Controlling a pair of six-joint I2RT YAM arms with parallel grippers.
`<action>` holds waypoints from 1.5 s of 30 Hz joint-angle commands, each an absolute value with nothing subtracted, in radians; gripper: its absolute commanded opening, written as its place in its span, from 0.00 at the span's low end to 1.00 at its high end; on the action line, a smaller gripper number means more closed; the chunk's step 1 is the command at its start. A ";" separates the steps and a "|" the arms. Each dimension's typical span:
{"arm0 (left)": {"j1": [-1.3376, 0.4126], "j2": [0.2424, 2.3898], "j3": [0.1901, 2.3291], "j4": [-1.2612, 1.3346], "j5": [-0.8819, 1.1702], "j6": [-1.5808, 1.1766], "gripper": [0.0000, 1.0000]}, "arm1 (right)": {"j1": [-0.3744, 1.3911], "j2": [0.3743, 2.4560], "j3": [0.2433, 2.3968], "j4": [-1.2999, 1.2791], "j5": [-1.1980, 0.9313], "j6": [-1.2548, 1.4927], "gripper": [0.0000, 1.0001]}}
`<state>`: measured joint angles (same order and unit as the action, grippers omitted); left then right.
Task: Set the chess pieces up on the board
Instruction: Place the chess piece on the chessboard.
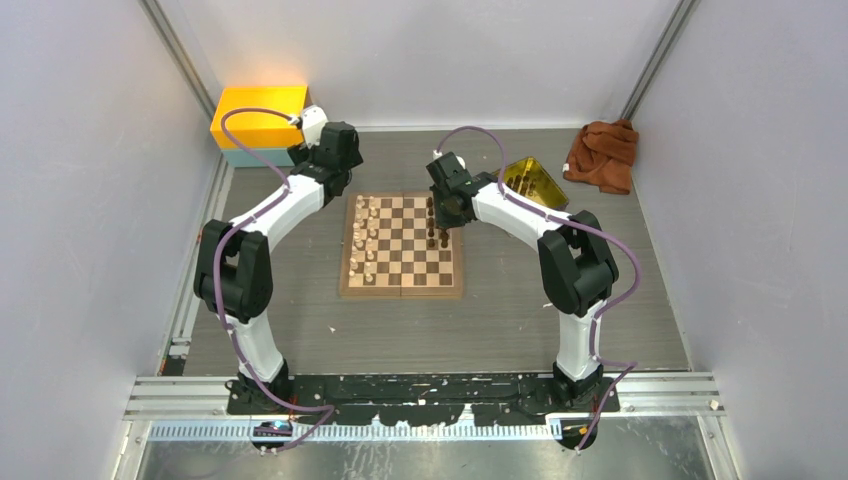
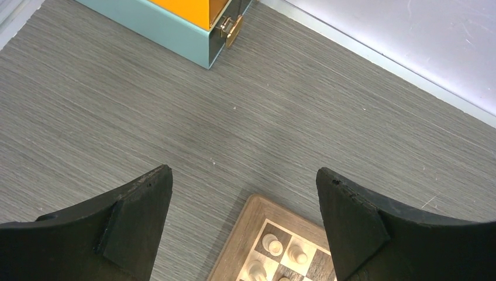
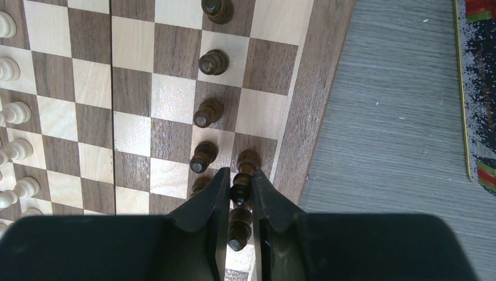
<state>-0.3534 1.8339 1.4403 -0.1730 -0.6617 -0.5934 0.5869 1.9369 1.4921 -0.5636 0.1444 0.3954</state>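
At the far left of the table [image 1: 300, 330] stands an orange box [image 1: 258, 118] on a teal base. Near it, the left gripper [image 2: 244, 172] hangs over bare table just past the far left corner of the board [image 1: 402, 289], its jaws spread wide with nothing between them. The board lies flat in the middle, between the two arms. The pale chess pieces [image 1: 365, 240] stand in two columns along its left side. The dark chess pieces [image 3: 213, 61] stand in a line one column in from its right edge. The right gripper [image 3: 240, 174] sits low over the board's far right part, its fingers [image 3: 213, 199] closed on a dark piece [image 3: 239, 196] in the outermost column. Whether that piece touches its square cannot be told. Right of the board lie a yellow tray [image 1: 548, 190] and, further out, a rumpled brown cloth [image 1: 602, 155].
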 commanded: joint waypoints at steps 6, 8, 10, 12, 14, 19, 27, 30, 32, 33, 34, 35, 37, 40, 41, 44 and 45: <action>-0.362 1.796 1.440 -0.129 -0.683 -0.581 0.93 | 0.583 1.903 1.475 -0.572 0.150 0.384 0.31; -0.362 1.796 1.438 -0.130 -0.683 -0.580 0.93 | 0.583 1.902 1.475 -0.571 0.147 0.385 0.32; -0.362 1.795 1.438 -0.129 -0.683 -0.580 0.93 | 0.582 1.901 1.476 -0.571 0.149 0.385 0.32; -0.362 1.795 1.437 -0.129 -0.682 -0.581 0.93 | 0.582 1.899 1.478 -0.568 0.147 0.384 0.32; -0.362 1.795 1.437 -0.129 -0.683 -0.580 0.93 | 0.582 1.902 1.484 -0.569 0.141 0.381 0.33; -0.362 1.792 1.438 -0.129 -0.684 -0.577 0.93 | 0.582 1.910 1.503 -0.570 0.125 0.372 0.33; -0.362 1.793 1.440 -0.127 -0.686 -0.572 0.93 | 0.583 1.922 1.535 -0.575 0.107 0.363 0.33; -0.362 1.794 1.440 -0.128 -0.685 -0.571 0.93 | 0.582 1.922 1.544 -0.575 0.108 0.361 0.33; -0.362 1.795 1.441 -0.128 -0.686 -0.572 0.93 | 0.582 1.925 1.551 -0.578 0.107 0.359 0.33; -0.362 1.795 1.441 -0.127 -0.686 -0.571 0.93 | 0.582 1.925 1.555 -0.579 0.107 0.359 0.33; -0.362 1.795 1.441 -0.127 -0.686 -0.570 0.93 | 0.582 1.926 1.557 -0.580 0.107 0.359 0.33; -0.362 1.795 1.441 -0.127 -0.685 -0.570 0.93 | 0.582 1.925 1.561 -0.581 0.107 0.359 0.33; -0.362 1.796 1.442 -0.127 -0.687 -0.568 0.93 | 0.582 1.922 1.567 -0.583 0.112 0.359 0.33; -0.362 1.798 1.446 -0.126 -0.689 -0.567 0.93 | 0.581 1.908 1.586 -0.591 0.123 0.355 0.33; -0.362 1.800 1.447 -0.125 -0.689 -0.567 0.93 | 0.583 1.901 1.599 -0.597 0.127 0.353 0.33; -0.362 1.804 1.452 -0.127 -0.690 -0.566 0.93 | 0.578 1.887 1.647 -0.616 0.147 0.348 0.36; -0.362 1.804 1.453 -0.127 -0.691 -0.565 0.94 | 0.574 1.882 1.663 -0.620 0.153 0.347 0.37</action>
<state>-0.3592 1.8339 1.4376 -0.1722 -0.6621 -0.5846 0.5850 1.9373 1.5658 -0.6163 0.1169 0.3653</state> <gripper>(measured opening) 0.933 0.349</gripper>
